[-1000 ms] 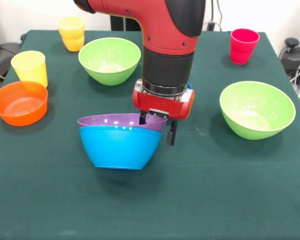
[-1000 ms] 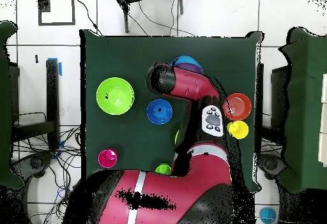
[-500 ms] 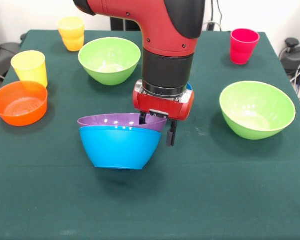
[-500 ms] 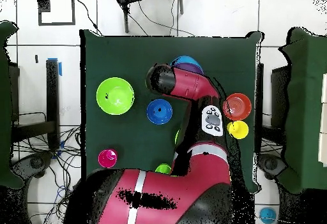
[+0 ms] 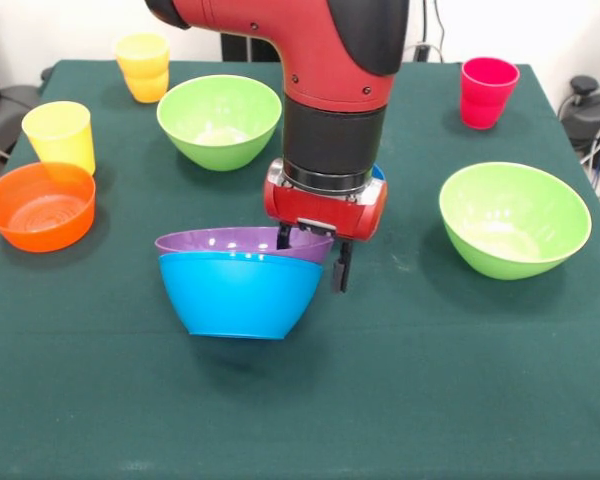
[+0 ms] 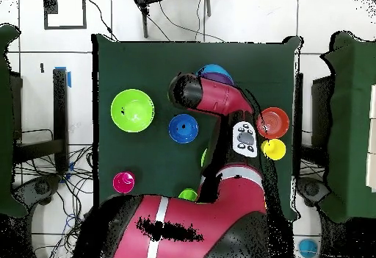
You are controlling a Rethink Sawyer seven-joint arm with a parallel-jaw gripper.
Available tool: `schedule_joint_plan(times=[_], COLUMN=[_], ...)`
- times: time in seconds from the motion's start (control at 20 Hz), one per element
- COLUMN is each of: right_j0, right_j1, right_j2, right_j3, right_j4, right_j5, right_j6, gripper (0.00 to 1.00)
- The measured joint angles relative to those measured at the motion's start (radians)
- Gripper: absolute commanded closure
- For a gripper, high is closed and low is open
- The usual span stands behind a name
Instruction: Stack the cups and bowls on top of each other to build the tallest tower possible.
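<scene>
The gripper (image 5: 314, 255) is straddling the right rim of the purple bowl (image 5: 242, 243), which is nesting in the large blue bowl (image 5: 240, 293) at mid-table; one finger is hanging inside, one outside, jaws parted, not yet pinching the rim.

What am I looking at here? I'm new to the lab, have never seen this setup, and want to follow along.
It is a red and black robot arm working at a table with a green cloth. One picture faces the robot from across the table; the other looks straight down.

Its gripper hangs at the rim of a purple bowl nested in a large blue bowl. The jaws are apart, one on each side of the rim, holding nothing.

Loose around them: two light green bowls, an orange bowl, a small blue bowl, and yellow, orange-yellow and red cups.
</scene>
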Motion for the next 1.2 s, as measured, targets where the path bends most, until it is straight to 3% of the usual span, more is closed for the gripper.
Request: schedule_joint_plan(times=[0.5, 1.2], right_j0=[-0.039, -0.060], right_j1=[-0.021, -0.017], right_j2=[0.000, 0.000], right_j3=[-0.002, -0.083], right_j4=[0.000, 0.000], right_j5=[0.001, 0.045], right_j6=[0.000, 0.000], gripper=[0.00, 0.00])
